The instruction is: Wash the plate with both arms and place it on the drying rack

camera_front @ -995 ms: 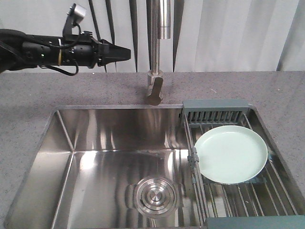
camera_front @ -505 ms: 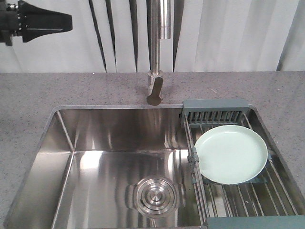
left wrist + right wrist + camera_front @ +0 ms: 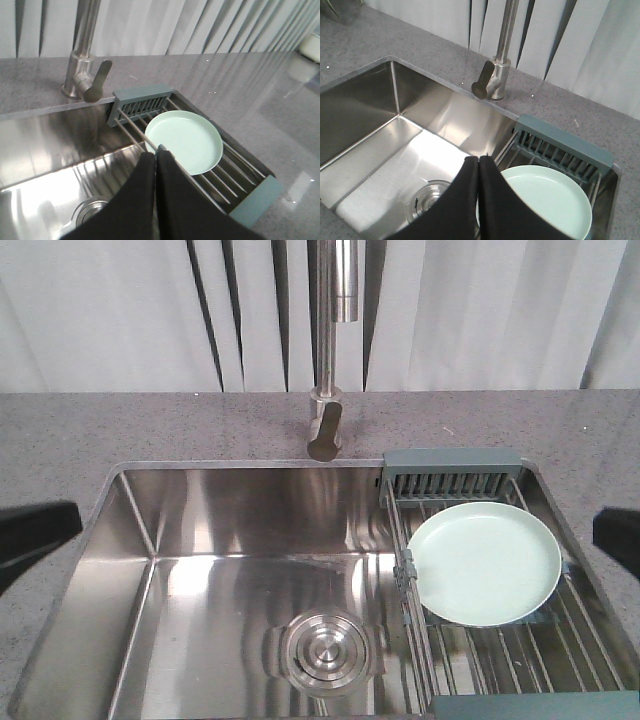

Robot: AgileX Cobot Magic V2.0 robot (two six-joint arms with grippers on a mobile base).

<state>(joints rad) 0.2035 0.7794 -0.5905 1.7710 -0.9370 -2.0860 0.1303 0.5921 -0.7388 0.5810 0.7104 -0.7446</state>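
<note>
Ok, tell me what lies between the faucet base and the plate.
In the front-facing view, between the faucet base and the plate lie bare counter and the drying rack's slotted end piece.

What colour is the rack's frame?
Grey-blue frame; clearest in the left wrist view.

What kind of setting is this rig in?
Likely a kitchen sink station, perhaps a mock-up: a steel sink with a faucet, set in a grey countertop, a drying rack holding a plate.

Pale mint-green plate (image 3: 484,562), grey-blue framed drying rack (image 3: 455,460), shiny steel sink (image 3: 250,510), speckled grey counter (image 3: 150,425).
</note>
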